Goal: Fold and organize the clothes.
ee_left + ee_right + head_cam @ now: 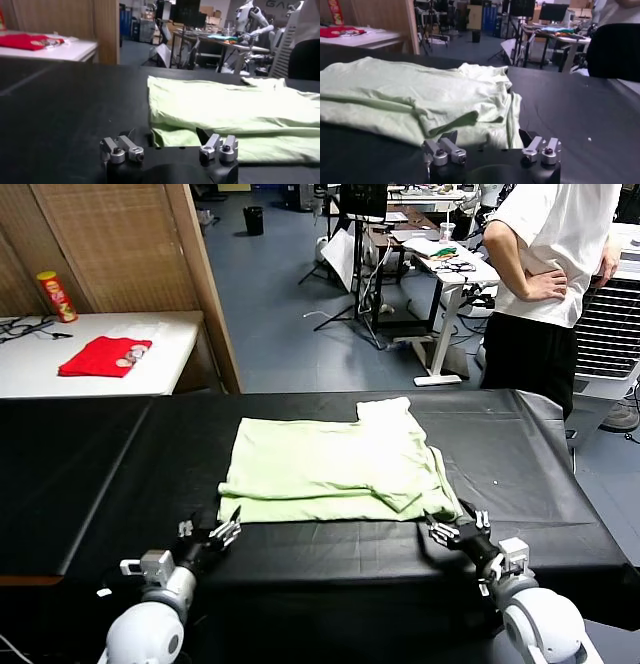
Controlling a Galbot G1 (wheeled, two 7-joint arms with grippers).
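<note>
Green T-shirt (330,469) (folded) lies on black table (90,474).

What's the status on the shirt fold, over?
Left gripper and right gripper: jaws open, empty, at the near hem corners. Light-green T-shirt partly folded, flat on the black table. Nothing in the way.

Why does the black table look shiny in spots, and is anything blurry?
Head view: overhead light gives a soft sheen on the black table cover; the green T-shirt is sharp. Left wrist view: the far room is soft. Right wrist view: the shirt's folds cast gentle shadows.
</note>
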